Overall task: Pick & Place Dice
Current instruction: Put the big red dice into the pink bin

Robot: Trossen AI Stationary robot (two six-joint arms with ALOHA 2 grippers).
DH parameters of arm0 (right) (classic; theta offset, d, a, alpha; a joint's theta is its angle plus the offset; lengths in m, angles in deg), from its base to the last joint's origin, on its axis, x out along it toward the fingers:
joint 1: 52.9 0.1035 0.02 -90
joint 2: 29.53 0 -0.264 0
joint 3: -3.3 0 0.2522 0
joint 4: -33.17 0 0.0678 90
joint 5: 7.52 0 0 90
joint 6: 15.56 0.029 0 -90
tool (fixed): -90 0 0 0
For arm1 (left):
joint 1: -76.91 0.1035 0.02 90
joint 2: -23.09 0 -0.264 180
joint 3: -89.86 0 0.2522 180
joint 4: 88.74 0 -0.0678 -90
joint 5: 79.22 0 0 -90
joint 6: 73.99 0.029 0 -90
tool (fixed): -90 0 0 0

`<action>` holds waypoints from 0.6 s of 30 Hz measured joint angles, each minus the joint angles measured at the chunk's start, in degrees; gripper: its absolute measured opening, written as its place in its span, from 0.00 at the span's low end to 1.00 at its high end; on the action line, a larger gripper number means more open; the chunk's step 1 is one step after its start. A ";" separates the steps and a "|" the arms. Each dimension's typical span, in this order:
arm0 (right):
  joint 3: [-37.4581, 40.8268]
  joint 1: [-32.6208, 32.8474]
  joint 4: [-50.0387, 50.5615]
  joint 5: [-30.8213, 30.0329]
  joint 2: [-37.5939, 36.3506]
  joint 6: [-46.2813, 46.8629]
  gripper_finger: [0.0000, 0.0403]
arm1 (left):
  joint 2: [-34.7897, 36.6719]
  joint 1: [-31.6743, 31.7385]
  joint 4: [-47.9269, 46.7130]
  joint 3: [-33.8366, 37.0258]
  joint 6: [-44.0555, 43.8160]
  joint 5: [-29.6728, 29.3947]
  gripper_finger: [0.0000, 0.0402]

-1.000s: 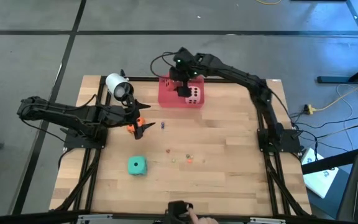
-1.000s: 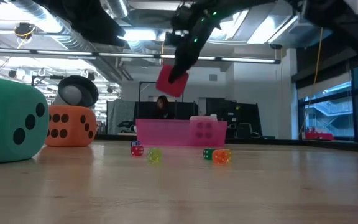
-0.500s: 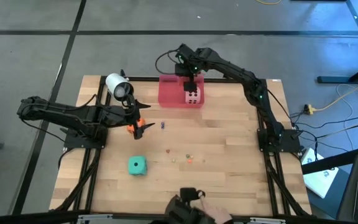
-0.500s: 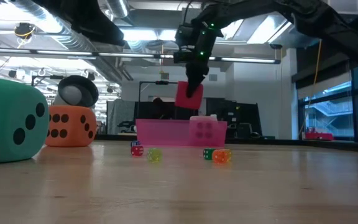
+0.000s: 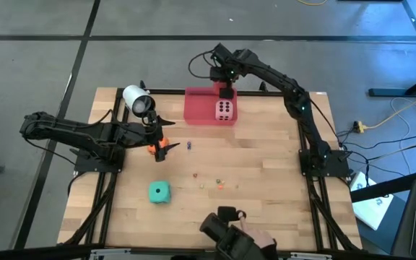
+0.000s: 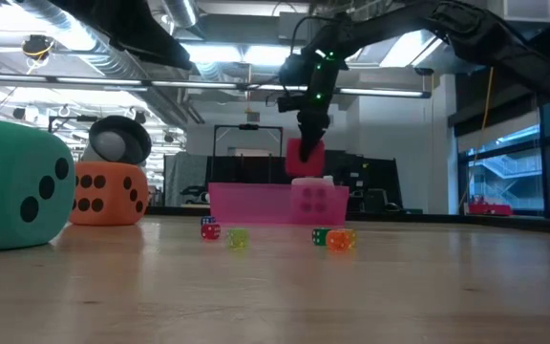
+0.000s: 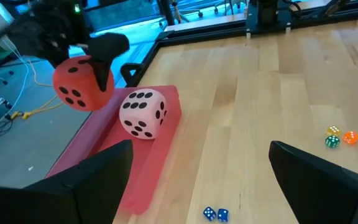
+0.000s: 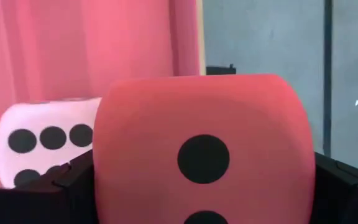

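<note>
My right gripper (image 5: 224,87) is over the far right corner of the flat pink tray (image 5: 197,108), shut on the red die (image 6: 305,156). The pale pink die (image 5: 224,110) sits in the tray just below it, its base on the tray floor. The orange die (image 5: 157,146) rests on the table under my left gripper (image 5: 161,137), which hovers open and holds nothing. The teal die (image 5: 159,191) sits on the table nearer the front edge. My right gripper pinches the red die between its two fingers (image 8: 73,183), which lie on two opposite side faces (image 8: 107,168). The fingers come from above, pointing steeply down. The die hangs below them, clear of the tray and just above the pink die.
Several tiny coloured dice (image 5: 219,184) lie scattered mid-table, and two blue ones (image 5: 189,145) lie nearer the orange die. A white round object (image 5: 137,100) stands at the far left. A person's hand with a dark object (image 5: 230,231) reaches in over the near edge.
My right gripper has carried the red die toward the table's right and far edge and a little down, tipping to point more steeply down; the die now hangs over the pink die. The person's hand has come farther in over the near edge.
</note>
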 joint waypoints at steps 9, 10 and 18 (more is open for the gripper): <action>2.30 -0.49 1.35 -2.13 0.36 -0.18 0.91 | 0.00 0.00 -0.04 0.00 0.00 2.17 0.93; 3.05 -0.45 1.35 -2.44 0.36 -0.19 0.91 | 0.00 0.00 -0.03 0.00 -0.01 2.49 0.93; 6.56 -0.24 1.49 0.98 0.43 0.78 0.91 | 0.00 0.00 -0.04 0.00 -0.01 2.53 0.93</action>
